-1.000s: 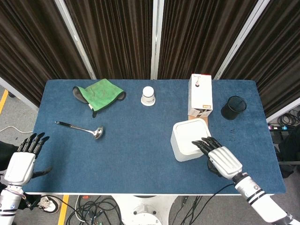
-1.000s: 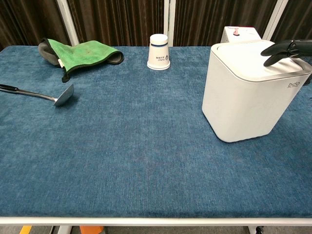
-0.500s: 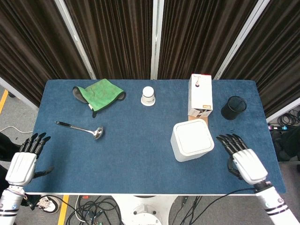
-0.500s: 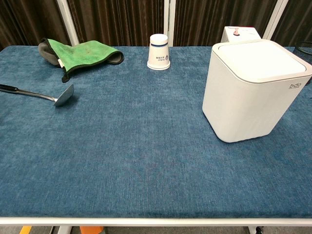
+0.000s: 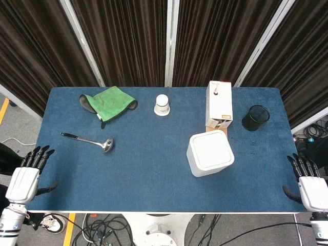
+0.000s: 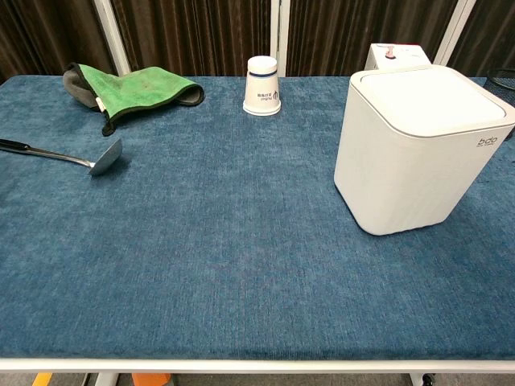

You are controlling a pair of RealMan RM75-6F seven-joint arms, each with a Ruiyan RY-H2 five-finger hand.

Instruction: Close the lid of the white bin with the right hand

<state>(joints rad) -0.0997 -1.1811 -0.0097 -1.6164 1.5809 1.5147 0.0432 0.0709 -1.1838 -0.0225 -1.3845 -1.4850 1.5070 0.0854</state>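
Right hand pose: the white-backed right hand (image 5: 311,189) with black fingers sits off the table's right edge, well to the right of the square white plastic bin (image 5: 209,152), back of the hand up, fingers pointing away from the robot.
Left hand pose: the left hand (image 5: 24,180) lies past the table's left front corner, far left of the white bin, back up, fingers pointing away.
Bin place: on the blue cloth-covered table (image 5: 154,169), right of centre, just in front of the white carton box (image 5: 219,104) lying flat.
Bin heading: it stands upright, turned slightly askew to the table edges; its lid lies flat and shut on top. Nearly square from above, so no clear long axis.
Right fingers: straight, slightly apart, holding nothing, touching nothing.
Left fingers: straight, slightly fanned, holding nothing.
Other things: a green cloth (image 5: 109,102), a metal ladle (image 5: 86,140) and a white paper cup (image 5: 162,105) lie left of the bin; a black mesh cup (image 5: 255,117) stands to its right rear.
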